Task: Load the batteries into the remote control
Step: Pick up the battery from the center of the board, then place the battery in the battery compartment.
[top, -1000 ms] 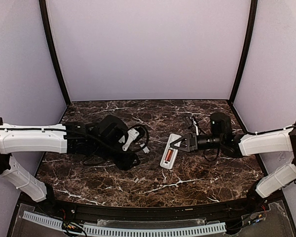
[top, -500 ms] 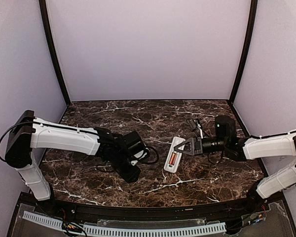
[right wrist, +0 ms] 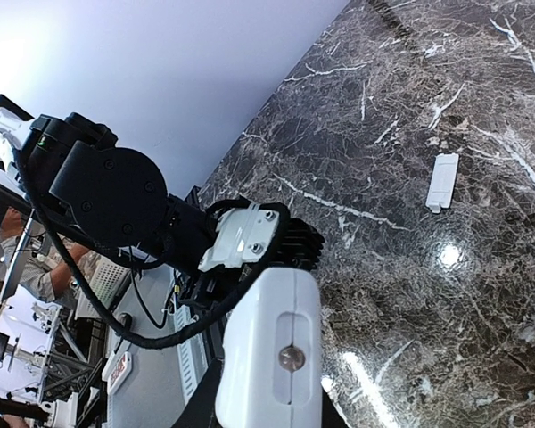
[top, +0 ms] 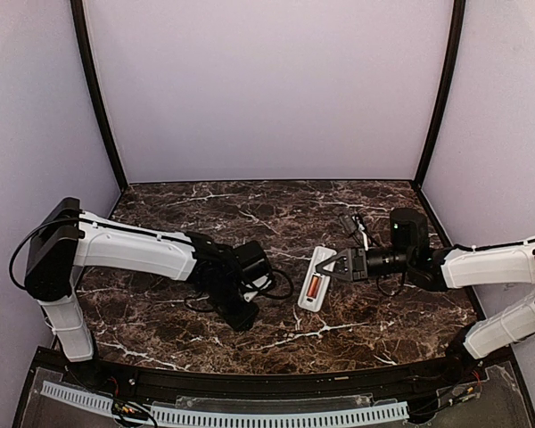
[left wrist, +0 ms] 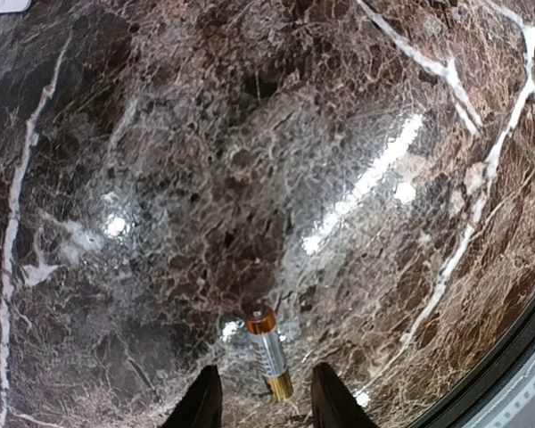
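Right tool (top: 328, 266) grips remote control (top: 306, 301) containing one battery (top: 313, 286).

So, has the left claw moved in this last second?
Yes. The left gripper has shifted toward the table's near edge and now hangs over a battery lying on the marble.

The remote (top: 315, 278) is a small white slab near the middle of the table, back side up, its long axis running toward the rear and slightly right. Its compartment is open, and an orange-copper battery (top: 313, 287) lies lengthwise inside. The right tool (top: 328, 266) pinches the remote's far right end. A second battery (left wrist: 267, 352), with a silver body and copper-orange ends, lies flat on the table left of the remote, between the parted fingers of the left tool (left wrist: 266, 412).
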You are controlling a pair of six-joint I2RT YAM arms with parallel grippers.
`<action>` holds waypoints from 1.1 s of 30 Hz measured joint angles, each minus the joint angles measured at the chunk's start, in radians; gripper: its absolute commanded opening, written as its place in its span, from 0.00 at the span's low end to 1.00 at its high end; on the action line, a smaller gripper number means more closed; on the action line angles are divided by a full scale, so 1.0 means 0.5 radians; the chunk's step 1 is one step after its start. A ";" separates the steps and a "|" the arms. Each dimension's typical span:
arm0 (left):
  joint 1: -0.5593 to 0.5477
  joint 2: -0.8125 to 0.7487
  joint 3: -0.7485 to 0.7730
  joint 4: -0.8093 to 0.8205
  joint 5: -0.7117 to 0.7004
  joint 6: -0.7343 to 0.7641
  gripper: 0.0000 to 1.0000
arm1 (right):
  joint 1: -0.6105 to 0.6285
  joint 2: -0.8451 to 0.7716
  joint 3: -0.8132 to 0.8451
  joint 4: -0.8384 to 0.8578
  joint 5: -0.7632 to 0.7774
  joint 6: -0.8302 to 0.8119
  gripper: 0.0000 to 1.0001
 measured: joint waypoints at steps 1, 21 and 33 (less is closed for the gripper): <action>0.000 0.013 0.006 -0.001 0.000 0.005 0.30 | -0.001 0.000 0.000 -0.006 0.002 -0.005 0.00; -0.011 -0.001 -0.047 0.102 -0.122 0.082 0.00 | -0.002 0.079 0.001 -0.009 0.009 0.069 0.00; -0.104 -0.897 -0.472 1.166 -0.156 0.186 0.01 | 0.024 0.199 0.002 0.267 0.010 0.323 0.00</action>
